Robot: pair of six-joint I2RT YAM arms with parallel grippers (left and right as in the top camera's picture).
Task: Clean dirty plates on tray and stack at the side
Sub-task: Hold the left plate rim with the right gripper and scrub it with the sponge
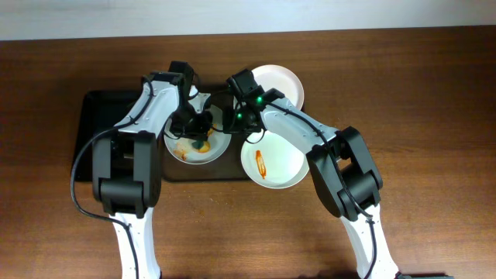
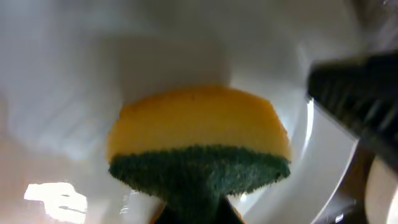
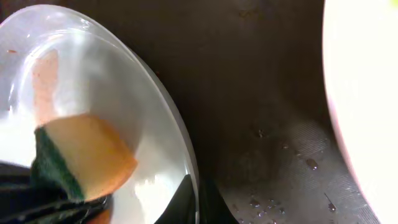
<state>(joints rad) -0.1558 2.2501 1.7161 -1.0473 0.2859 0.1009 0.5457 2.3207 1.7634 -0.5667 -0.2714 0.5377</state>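
Observation:
A white plate (image 1: 184, 149) with orange smears lies on the dark brown tray (image 1: 101, 132). My left gripper (image 1: 200, 133) is shut on a yellow and green sponge (image 2: 199, 137) and presses it onto this plate (image 2: 93, 68). My right gripper (image 1: 231, 130) is shut on the plate's right rim (image 3: 186, 168), one finger inside and one outside. The sponge also shows in the right wrist view (image 3: 84, 155). A second plate (image 1: 283, 167) with a red smear lies at the tray's right end. A plain white plate (image 1: 280, 81) lies at the back right.
The tray's wet dark floor (image 3: 267, 99) lies beside the held rim, and another white plate's edge (image 3: 367, 93) is at the right. The tray's left end holds nothing. Brown wooden table (image 1: 418, 93) surrounds it all.

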